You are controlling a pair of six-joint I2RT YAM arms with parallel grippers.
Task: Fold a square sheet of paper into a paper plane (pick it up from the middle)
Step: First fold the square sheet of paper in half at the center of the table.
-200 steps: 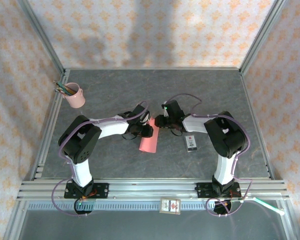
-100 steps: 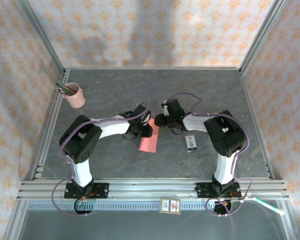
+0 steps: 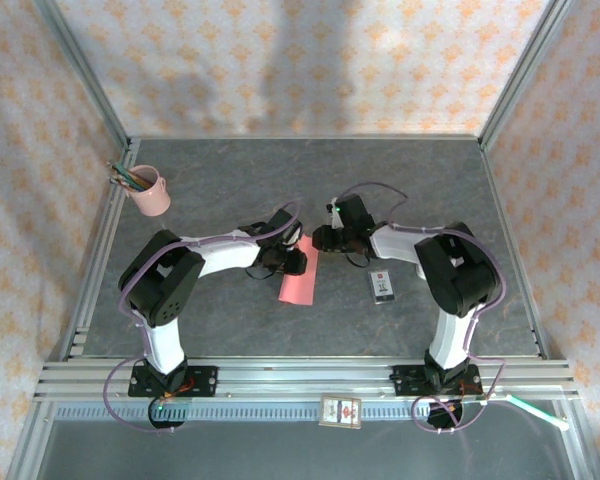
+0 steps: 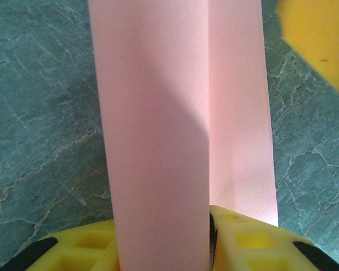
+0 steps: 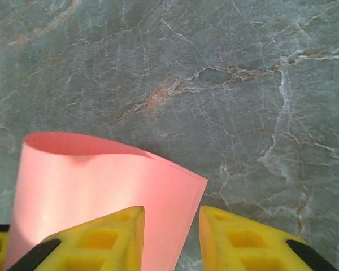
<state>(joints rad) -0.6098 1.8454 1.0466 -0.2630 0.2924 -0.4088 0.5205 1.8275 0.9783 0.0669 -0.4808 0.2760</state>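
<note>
The left pincer is keeping its fingers apart. The square sheet of paper is running out between them, curled over, and I cannot tell if it is being squeezed. The right pincer is spread open with the paper's corner in its gap, probably to press a fold. A small box is lying apart from it on the table.
</note>
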